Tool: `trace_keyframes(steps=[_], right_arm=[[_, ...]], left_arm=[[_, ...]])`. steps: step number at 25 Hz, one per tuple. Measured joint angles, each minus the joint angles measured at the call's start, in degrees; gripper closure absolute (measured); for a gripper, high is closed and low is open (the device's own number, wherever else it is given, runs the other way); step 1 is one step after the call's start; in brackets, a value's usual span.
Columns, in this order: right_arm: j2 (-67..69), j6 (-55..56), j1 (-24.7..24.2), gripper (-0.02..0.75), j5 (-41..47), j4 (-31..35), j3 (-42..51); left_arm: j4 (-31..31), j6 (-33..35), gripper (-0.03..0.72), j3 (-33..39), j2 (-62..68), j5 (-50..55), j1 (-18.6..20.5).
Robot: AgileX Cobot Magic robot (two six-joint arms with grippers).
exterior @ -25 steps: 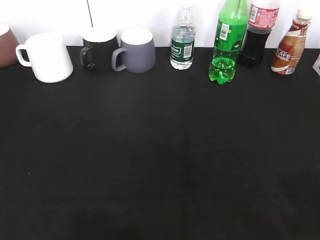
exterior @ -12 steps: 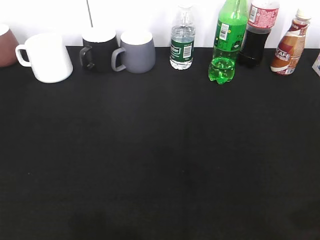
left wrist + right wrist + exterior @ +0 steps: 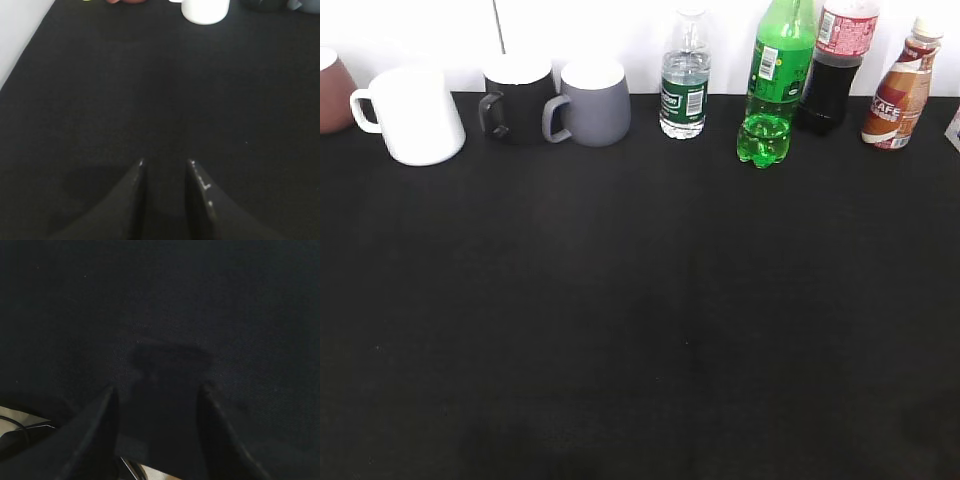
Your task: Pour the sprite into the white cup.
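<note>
Ext view: back row along the white wall on the black table [image 3: 640,330]. From left: a brown mug [image 3: 332,90] cut by the frame edge, the white cup [image 3: 415,115] w/ handle pointing left, a black mug [image 3: 517,98], a grey mug [image 3: 592,102] just beside it, a clear water bottle [image 3: 685,80], the sprite [image 3: 775,85], a dark cola bottle [image 3: 838,65] just behind/right of it, and a brown coffee drink bottle [image 3: 900,88]. All upright.

Vs 1.0 s ago: sprite sits in the same place in frame; white cup also hasn't moved. Vs 0.5 s ago: practically no diff, everything matches. No arm shows in the ext view in any of the three.

Sprite stands well apart from the white cup, w/ black mug, grey mug and water bottle between them.

Left wrist view: left gripper [image 3: 165,162] well above bare tablecloth, fingers apart w/ a narrow gap, nothing between; white cup's base [image 3: 205,11] far ahead at top edge.

Right wrist view: right gripper [image 3: 157,390] over bare cloth near the table's front edge, fingers spread wide, holding nothing; its shadow lies on the cloth just ahead.
</note>
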Motion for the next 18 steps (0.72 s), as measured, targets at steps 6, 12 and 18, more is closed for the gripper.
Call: trace_keyframes(steps=[6,12,18], right_arm=[[0.0,0.0,0.0,0.362,0.0,0.0,0.0],[-0.1,0.0,-7.5,0.362,-0.1,0.2,0.0],[-0.1,0.0,-27.1,0.362,-0.1,0.2,0.0]], left_arm=[[0.3,-0.1,0.48,0.0,0.0,0.0,0.0],[0.3,-0.1,0.48,0.0,0.0,0.0,0.0],[0.3,-0.1,0.48,0.0,1.3,-0.1,7.9]])
